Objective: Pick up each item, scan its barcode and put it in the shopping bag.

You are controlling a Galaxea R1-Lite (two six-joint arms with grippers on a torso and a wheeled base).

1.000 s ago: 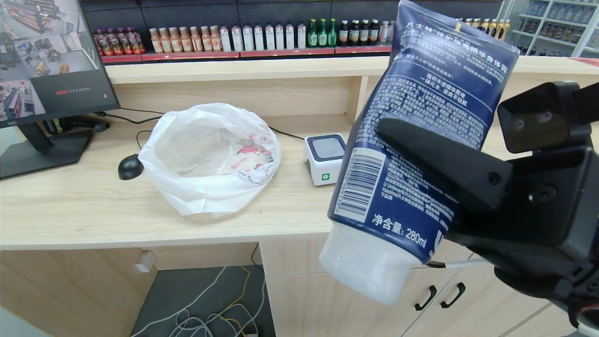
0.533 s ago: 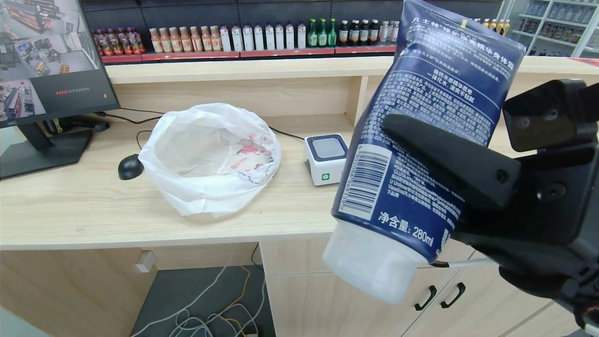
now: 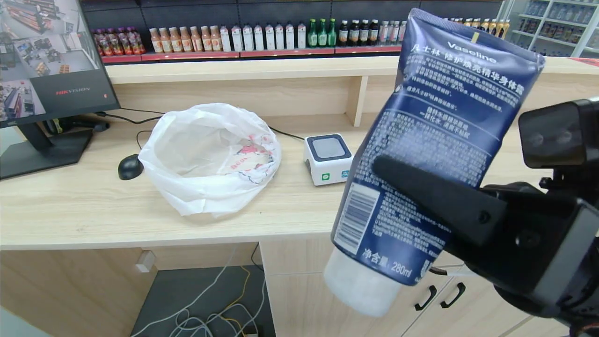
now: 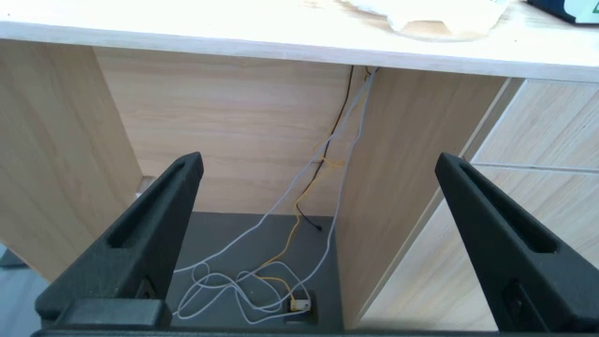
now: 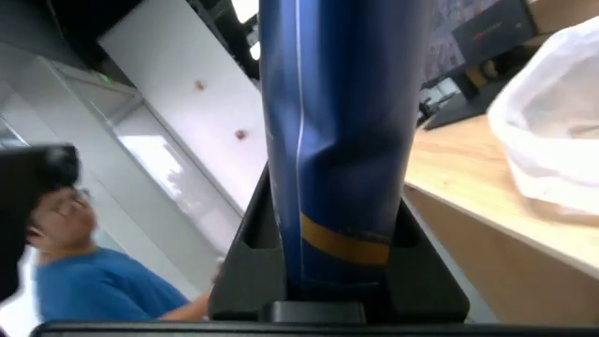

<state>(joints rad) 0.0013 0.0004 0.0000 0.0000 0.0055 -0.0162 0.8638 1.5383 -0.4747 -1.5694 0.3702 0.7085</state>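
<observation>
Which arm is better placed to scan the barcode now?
Right. The right gripper clamps the dark blue plastic tube, barcode showing, near the small white cube scanner. The left gripper hangs open and empty in front of the wooden counter.

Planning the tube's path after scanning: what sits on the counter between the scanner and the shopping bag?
Bare counter, in the head view; a thin black cable crosses its far end, from shopping bag to scanner.
</observation>
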